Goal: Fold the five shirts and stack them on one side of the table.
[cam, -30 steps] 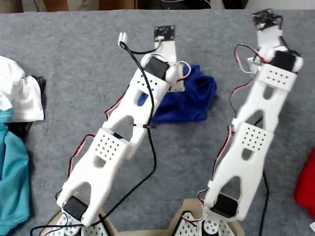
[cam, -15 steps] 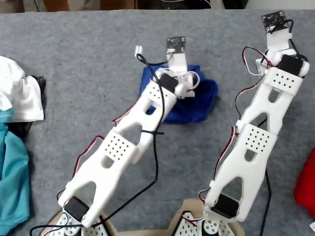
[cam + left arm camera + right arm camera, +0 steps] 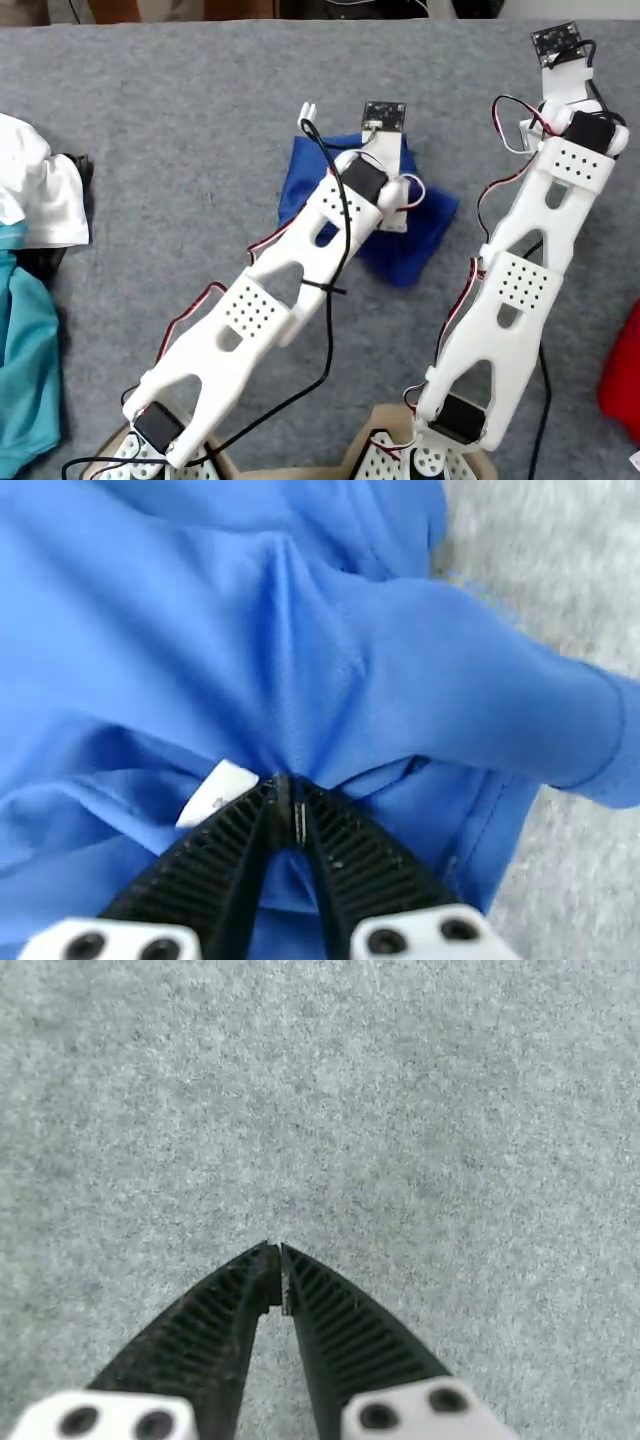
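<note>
My left gripper (image 3: 288, 800) is pinched shut on a gathered fold of the blue shirt (image 3: 420, 240), just beside its small white label (image 3: 215, 795), and the cloth puckers into creases that run out from my fingertips. The shirt lies crumpled around the middle of the table (image 3: 150, 100), somewhat toward the far edge. As I judge it, the step in hand is to spread this shirt flat before any fold. To do that well I should pull low and slowly, close to the table, so the cloth drags out smooth instead of lifting into a bundle. One pinch near the label will only swing the shirt about, so I think my right gripper (image 3: 279, 1260) ought to take a second hold on a hem or shoulder. It hangs closed on nothing above bare table near the far right corner. My left arm (image 3: 260, 310) reaches out slantwise from the near edge over the shirt, and my right arm (image 3: 520, 260) stretches almost straight toward that corner. The white shirt (image 3: 40, 190) and teal shirt (image 3: 25, 340) lie at the left edge, the red shirt (image 3: 625, 375) at the right edge — all unfolded.
</note>
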